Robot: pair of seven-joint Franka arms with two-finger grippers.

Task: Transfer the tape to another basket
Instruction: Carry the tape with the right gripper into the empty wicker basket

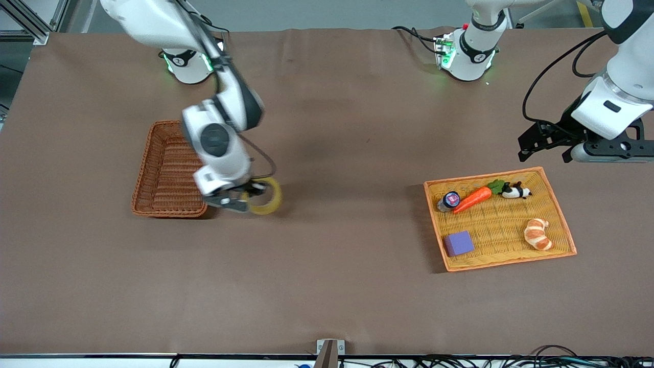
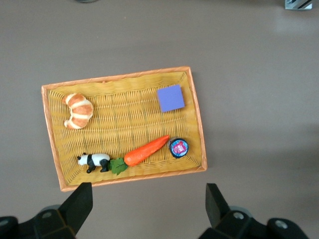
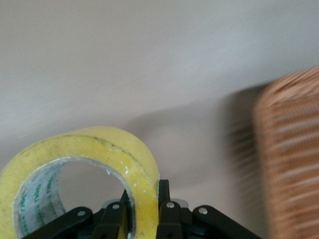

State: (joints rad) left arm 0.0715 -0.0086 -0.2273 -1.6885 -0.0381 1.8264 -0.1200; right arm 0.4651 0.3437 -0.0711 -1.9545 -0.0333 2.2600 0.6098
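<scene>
Right gripper (image 1: 244, 200): clenched on the wall of the tape (image 1: 265, 196), one finger inside the ring, one outside. One roll only, yellowish, held up in the air over bare table just beside the basket (image 1: 166, 171), at the corner of it nearest the front camera. One deep reddish-brown basket, toward the right arm's end of the table; nothing seen inside it.

Left gripper (image 1: 544, 143): released, fingers spread wide, holding nothing. Arm waits, gripper hanging over the table just past the farther edge of the tray (image 1: 562, 220).

One shallow orange-yellow tray, toward the left arm's end. In it, five items, one of each: carrot (image 1: 472, 199), panda figure (image 1: 516, 191), croissant (image 1: 537, 234), purple block (image 1: 458, 243), small round tin (image 1: 449, 200).

Right wrist view: grip seen close, tape wall pinched between the fingers (image 3: 167, 214), green print on the grey inner core; basket weave at the frame edge, blurred. Left wrist view: whole tray from above, both open fingertips (image 2: 79, 204) at the frame edge; tape and basket not shown there.
</scene>
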